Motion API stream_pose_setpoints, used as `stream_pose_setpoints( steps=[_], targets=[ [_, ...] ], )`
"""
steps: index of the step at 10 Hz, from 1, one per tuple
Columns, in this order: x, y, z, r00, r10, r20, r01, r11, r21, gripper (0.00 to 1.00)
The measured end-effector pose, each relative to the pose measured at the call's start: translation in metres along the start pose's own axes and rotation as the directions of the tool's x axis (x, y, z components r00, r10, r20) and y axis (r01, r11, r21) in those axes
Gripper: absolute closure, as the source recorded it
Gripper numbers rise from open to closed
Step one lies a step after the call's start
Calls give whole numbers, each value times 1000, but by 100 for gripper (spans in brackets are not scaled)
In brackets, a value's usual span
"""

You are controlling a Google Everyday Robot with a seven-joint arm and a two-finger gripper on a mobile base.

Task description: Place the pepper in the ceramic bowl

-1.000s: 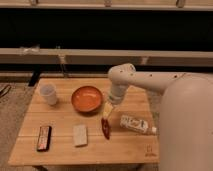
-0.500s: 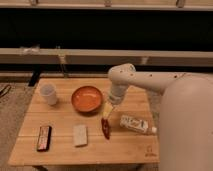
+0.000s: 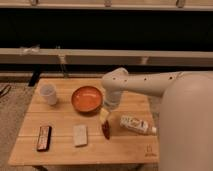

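Observation:
The small dark-red pepper (image 3: 106, 130) lies on the wooden table (image 3: 60, 117), in front of and to the right of the orange-brown ceramic bowl (image 3: 86, 98). My gripper (image 3: 104, 117) points down from the pale arm, right above the pepper's near end and just off the bowl's right front rim. I cannot tell whether it touches the pepper. The bowl looks empty.
A small white cup (image 3: 48, 93) stands left of the bowl. A white labelled bottle (image 3: 136, 125) lies on its side right of the pepper. A dark flat object (image 3: 44, 137) and a pale block (image 3: 80, 135) lie near the front edge.

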Motion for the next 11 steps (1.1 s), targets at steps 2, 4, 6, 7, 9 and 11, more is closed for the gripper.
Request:
stream_pose_setpoints(
  steps=[2, 4, 6, 7, 9, 11],
  targets=[
    [-1, -20, 11, 1000, -13, 4, 13, 999, -42, 20],
    [-2, -26, 21, 1000, -14, 18, 15, 999, -52, 20],
    [-1, -32, 35, 999, -18, 46, 21, 998, -51, 20],
    [-1, -34, 39, 998, -24, 59, 27, 998, -53, 20],
    [-4, -33, 47, 996, -17, 91, 21, 999, -45, 20],
    [-3, -33, 53, 993, -12, 120, 16, 999, -36, 20]
  ],
)
